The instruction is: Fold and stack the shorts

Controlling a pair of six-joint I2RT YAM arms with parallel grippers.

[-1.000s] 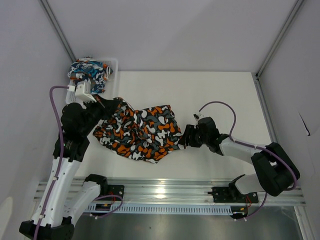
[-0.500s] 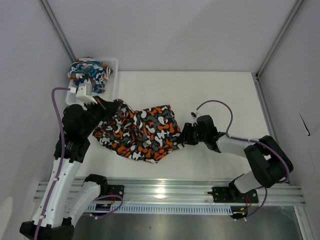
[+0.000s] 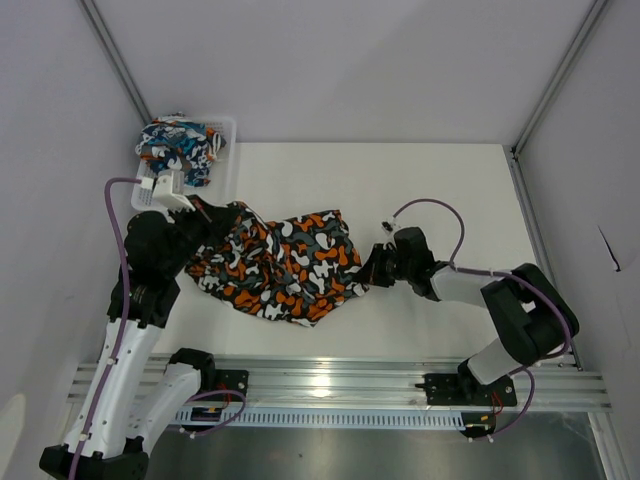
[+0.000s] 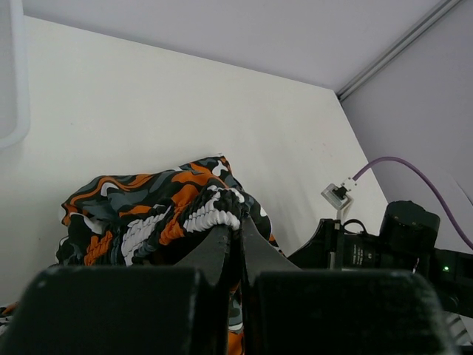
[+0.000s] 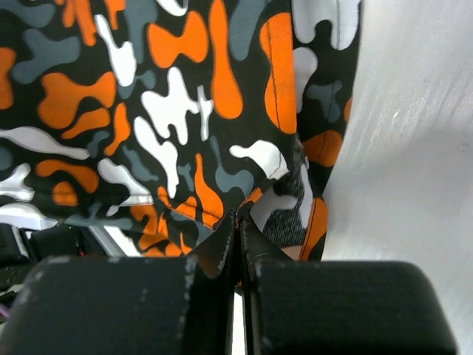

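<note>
Two robot arms hold a pair of camouflage shorts (image 3: 285, 265) between them on the white tabletop (image 3: 450, 190). The shorts, printed in orange, black, grey and white blotches, lie spread but rumpled across the left-centre of the tabletop. Their left end is lifted and their right end lies low near the surface.

The left end effector (image 3: 207, 213) is clenched on the upper-left corner of the camouflage shorts. In the left wrist view its two fingers meet at the tips on a bunched, ribbed edge of the cloth, and the fabric rises in a ridge toward them. The right end effector (image 3: 368, 270) reaches in low from the right and grips the opposite edge. In the right wrist view its fingers are pressed together with a fold of the printed cloth pinched between them, just beside a stitched hem, and bare tabletop shows to the right of the fabric.

The cartoon-print shorts (image 3: 178, 145), in blue-teal, orange and white, sit heaped in a white basket (image 3: 228, 125) at the far left corner of the tabletop. They are well apart from the right arm and just behind the left one, and neither end effector touches them.

A purple cable (image 3: 430, 210) loops above the right arm's wrist.
</note>
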